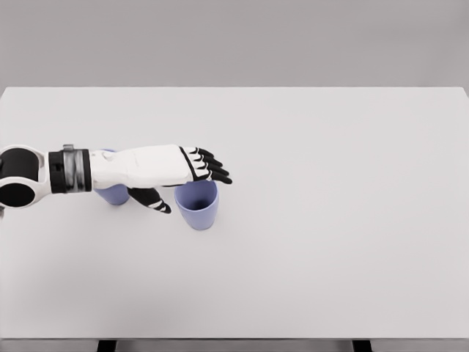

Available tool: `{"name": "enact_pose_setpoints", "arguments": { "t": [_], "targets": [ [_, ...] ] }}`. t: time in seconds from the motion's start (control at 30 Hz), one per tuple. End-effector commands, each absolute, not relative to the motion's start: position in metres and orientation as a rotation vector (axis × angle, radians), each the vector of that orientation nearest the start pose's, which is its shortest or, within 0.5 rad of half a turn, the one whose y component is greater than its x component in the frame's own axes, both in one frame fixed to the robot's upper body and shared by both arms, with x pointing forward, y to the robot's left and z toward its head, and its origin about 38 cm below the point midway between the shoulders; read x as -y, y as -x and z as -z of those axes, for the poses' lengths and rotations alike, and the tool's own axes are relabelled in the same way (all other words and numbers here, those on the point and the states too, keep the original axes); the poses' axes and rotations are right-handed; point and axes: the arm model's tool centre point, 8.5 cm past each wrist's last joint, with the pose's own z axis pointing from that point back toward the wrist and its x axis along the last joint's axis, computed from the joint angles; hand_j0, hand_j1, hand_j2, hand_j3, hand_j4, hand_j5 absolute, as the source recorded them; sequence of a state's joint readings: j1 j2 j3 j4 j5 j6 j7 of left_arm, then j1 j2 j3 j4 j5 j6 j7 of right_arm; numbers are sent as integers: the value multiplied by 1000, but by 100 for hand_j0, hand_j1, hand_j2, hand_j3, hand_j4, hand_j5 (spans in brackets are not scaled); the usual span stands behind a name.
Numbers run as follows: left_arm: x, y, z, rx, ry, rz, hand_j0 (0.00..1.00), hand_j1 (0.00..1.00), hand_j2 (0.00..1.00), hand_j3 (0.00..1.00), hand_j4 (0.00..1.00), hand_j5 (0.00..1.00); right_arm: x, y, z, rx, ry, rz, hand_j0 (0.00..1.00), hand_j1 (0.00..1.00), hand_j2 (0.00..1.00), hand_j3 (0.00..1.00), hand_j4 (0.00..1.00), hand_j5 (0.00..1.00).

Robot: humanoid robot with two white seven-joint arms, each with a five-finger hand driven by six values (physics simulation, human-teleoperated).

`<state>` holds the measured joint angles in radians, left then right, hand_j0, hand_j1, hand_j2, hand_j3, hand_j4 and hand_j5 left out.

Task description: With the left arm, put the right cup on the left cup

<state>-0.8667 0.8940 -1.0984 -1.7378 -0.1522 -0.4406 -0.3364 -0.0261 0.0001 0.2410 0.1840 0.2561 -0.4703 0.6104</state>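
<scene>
The left hand [157, 170] reached in from nine o'clock over the white table [330, 220], its fingers [212, 167] extended and relaxed, gripping nothing, the thumb hanging below the palm. The right cup [197, 205], lavender and upright, stood just under the fingertips, at five o'clock from the palm. The left cup [112, 193] showed only partly beneath the wrist, at nine o'clock from the right cup.

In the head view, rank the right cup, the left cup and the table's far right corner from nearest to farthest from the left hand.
1-2. Right cup, just under the left hand's fingertips, and left cup, partly hidden beneath the wrist: too close to call.
3. Table's far right corner, at upper right, clearly farthest.
</scene>
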Motion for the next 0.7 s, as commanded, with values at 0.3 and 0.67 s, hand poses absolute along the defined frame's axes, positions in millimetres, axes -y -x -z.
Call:
{"name": "enact_pose_setpoints", "arguments": {
  "t": [0.3, 0.67],
  "targets": [
    [-198, -386, -218, -2113, 120, -2885, 100, 100, 100, 100, 100, 100, 221, 28, 238, 120, -621, -569, 100, 100, 100, 100, 100, 100],
    [-200, -387, -214, -2111, 121, -2899, 100, 100, 100, 100, 100, 100, 221, 28, 238, 118, -621, -568, 100, 100, 100, 100, 100, 100]
  ]
}}
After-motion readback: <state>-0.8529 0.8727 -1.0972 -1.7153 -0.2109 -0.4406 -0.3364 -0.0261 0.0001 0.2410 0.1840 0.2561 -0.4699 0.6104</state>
